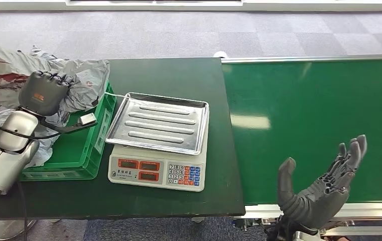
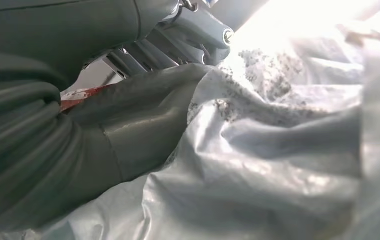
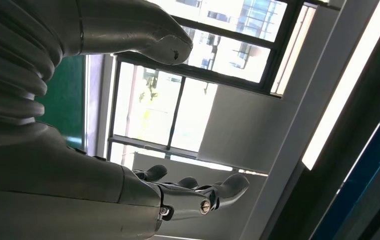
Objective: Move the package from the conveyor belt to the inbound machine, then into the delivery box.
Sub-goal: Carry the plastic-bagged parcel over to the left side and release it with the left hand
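Left hand (image 1: 45,93) presses crinkled grey package (image 1: 86,83) over green crate (image 1: 81,150)

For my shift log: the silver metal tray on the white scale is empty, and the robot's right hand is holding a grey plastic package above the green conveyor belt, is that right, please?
Not quite: the right hand is open and holds nothing, as the head view shows. The silver metal tray on the white scale is indeed empty, and that hand is above the green conveyor belt.

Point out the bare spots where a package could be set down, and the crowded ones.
Free: the scale's steel tray is bare; so is the green belt beyond the right robot hand, and the dark table behind the scale. Crowded: the green crate, where grey bags pile under the left robot hand.
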You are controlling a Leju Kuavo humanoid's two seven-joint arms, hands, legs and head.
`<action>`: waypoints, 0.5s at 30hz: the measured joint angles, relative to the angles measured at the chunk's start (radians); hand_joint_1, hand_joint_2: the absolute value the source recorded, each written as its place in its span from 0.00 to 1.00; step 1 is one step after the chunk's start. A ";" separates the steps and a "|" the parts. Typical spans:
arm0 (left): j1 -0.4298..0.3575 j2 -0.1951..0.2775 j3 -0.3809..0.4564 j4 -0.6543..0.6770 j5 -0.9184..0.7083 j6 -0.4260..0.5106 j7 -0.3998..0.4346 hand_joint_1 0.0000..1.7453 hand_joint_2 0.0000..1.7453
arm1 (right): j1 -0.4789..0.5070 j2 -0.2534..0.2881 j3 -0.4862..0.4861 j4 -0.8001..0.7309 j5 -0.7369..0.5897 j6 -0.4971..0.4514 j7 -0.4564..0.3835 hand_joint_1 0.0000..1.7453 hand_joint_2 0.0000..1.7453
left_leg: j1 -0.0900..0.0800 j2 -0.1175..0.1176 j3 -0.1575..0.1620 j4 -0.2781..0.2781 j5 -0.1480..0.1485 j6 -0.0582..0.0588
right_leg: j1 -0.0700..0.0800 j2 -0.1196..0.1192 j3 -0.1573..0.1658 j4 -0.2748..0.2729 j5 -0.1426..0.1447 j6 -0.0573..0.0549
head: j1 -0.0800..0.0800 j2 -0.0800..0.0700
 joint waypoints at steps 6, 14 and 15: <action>0.121 -0.023 0.070 0.050 -0.003 0.035 0.016 1.00 1.00 | -0.015 -0.013 -0.009 -0.001 -0.018 0.000 0.000 0.00 1.00 | 0.000 0.001 0.000 0.000 0.000 0.000 | 0.000 0.002 0.000 0.000 0.000 0.000 | 0.000 0.000; 0.255 -0.073 0.198 0.170 -0.020 0.090 0.065 0.08 0.25 | -0.022 -0.041 -0.012 0.001 -0.033 0.000 0.000 0.00 1.00 | 0.000 0.002 0.000 0.000 -0.001 0.000 | 0.000 0.002 0.000 0.000 -0.001 0.000 | 0.000 0.000; 0.264 -0.081 0.220 0.191 -0.012 0.108 0.066 0.00 0.00 | -0.022 -0.044 -0.012 0.002 -0.033 0.000 0.000 0.00 1.00 | 0.000 0.002 0.001 0.000 -0.001 0.000 | 0.000 0.002 0.001 0.000 -0.001 -0.001 | 0.000 0.000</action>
